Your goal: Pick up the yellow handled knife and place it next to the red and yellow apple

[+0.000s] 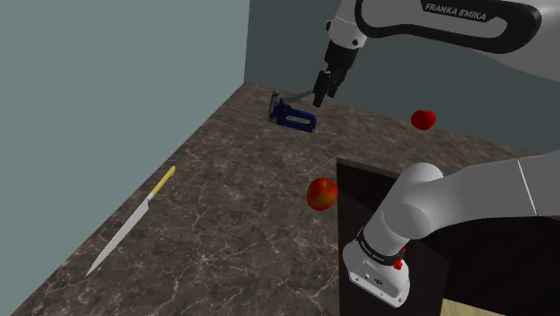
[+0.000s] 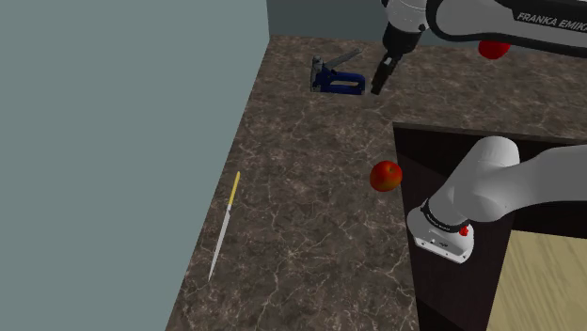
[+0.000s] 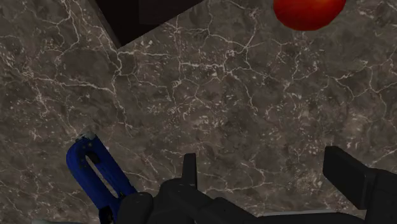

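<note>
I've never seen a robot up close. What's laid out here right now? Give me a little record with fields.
surface: dark veined stone countertop
thing to move: long knife with yellow handle, lying flat near the grey-green wall
goal: red and yellow apple, beside the dark stand
other things: blue stapler; all-red round fruit farther back
hand: black two-finger gripper, fingers apart, holding nothing, above the counter close to the stapler, far from the knife
</note>
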You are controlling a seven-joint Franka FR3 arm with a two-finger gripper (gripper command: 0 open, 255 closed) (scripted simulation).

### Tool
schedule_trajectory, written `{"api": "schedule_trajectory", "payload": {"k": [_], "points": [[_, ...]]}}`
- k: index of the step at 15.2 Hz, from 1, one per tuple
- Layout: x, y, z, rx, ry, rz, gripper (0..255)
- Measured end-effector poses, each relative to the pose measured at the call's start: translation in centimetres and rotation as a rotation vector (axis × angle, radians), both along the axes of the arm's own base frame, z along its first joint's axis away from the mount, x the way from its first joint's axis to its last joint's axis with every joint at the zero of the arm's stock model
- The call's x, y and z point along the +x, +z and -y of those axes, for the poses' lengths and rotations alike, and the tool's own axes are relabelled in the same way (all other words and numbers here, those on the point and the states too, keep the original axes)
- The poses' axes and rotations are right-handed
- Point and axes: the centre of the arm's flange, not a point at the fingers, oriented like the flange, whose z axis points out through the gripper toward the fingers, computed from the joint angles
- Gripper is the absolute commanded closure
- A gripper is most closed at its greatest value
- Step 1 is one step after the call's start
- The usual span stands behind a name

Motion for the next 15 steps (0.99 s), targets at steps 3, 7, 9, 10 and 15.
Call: {"api": "schedule_trajectory", "payload": {"k": [3, 7, 9, 10, 15], "points": [[-0.2, -0.7, -1.5, 0.0, -0.025, -0.001, 0], [-0.1, -3.0, -6.0, 0.002, -0.106, -0.003, 0], [0.1, -3.6, -8.5, 0.003, -0.149, -0.004, 0], [0.1, -4.3, -9.7, 0.003, -0.171, -0.005, 0], [1.3, -6.9, -15.9, 0.007, -0.281, -0.008, 0]]}}
